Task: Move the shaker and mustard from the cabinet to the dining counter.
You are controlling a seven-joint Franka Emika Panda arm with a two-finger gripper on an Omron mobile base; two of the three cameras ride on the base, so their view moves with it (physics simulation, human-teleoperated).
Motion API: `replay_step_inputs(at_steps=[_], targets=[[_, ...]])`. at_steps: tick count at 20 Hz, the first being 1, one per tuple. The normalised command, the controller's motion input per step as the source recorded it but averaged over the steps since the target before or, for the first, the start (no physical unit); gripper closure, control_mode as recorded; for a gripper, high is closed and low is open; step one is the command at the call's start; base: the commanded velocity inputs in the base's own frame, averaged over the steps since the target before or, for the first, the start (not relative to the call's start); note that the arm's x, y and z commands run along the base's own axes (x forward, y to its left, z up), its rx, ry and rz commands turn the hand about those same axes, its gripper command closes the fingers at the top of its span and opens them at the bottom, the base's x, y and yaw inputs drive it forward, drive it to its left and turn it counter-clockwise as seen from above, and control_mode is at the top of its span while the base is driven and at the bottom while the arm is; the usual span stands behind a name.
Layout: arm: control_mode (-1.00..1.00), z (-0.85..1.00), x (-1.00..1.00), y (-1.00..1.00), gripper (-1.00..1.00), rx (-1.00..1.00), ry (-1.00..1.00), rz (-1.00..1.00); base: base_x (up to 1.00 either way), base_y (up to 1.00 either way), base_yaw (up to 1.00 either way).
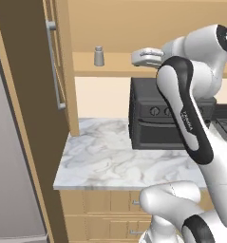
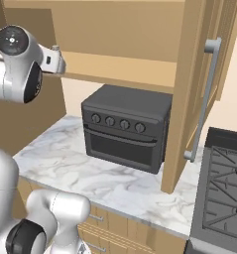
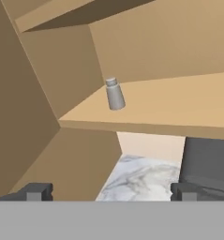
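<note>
The small grey shaker [image 1: 99, 56] stands upright on the bottom shelf of the open wooden cabinet [image 1: 110, 21], near its left side. My gripper [image 1: 137, 58] hovers at shelf height to the right of the shaker, apart from it. In the hand view the shaker [image 3: 114, 94] appears above and ahead on the shelf [image 3: 179, 105], and my gripper [image 3: 111, 191] is open, its dark fingertips [image 3: 36, 191] spread wide with nothing between them. The mustard and the dining counter are out of view.
A black oven [image 2: 125, 126] sits on the small marble countertop [image 1: 110, 161] below the cabinet. Open cabinet doors with silver bar handles stand at the left [image 1: 55, 66] and the right [image 2: 204, 99]. A dark stove [image 2: 224, 173] lies at the far right.
</note>
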Motion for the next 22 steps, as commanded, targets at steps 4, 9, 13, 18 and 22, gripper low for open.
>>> replay_step_inputs(at_steps=[4,9,13,18,22], targets=[[-1.0,-0.02,0.59,0.15,-1.0,0.0,0.0,0.08,0.0,0.0,0.0],[-1.0,-0.13,0.56,0.31,-1.0,0.0,0.0,0.09,0.0,0.0,0.0],[-1.0,-0.18,0.56,0.33,-1.0,0.0,0.0,0.08,0.0,0.0,0.0],[-1.0,-0.09,0.57,0.16,-1.0,0.0,0.0,0.04,0.0,0.0,0.0],[-1.0,-0.04,0.55,0.07,-1.0,0.0,0.0,0.0,0.0,0.0,0.0]])
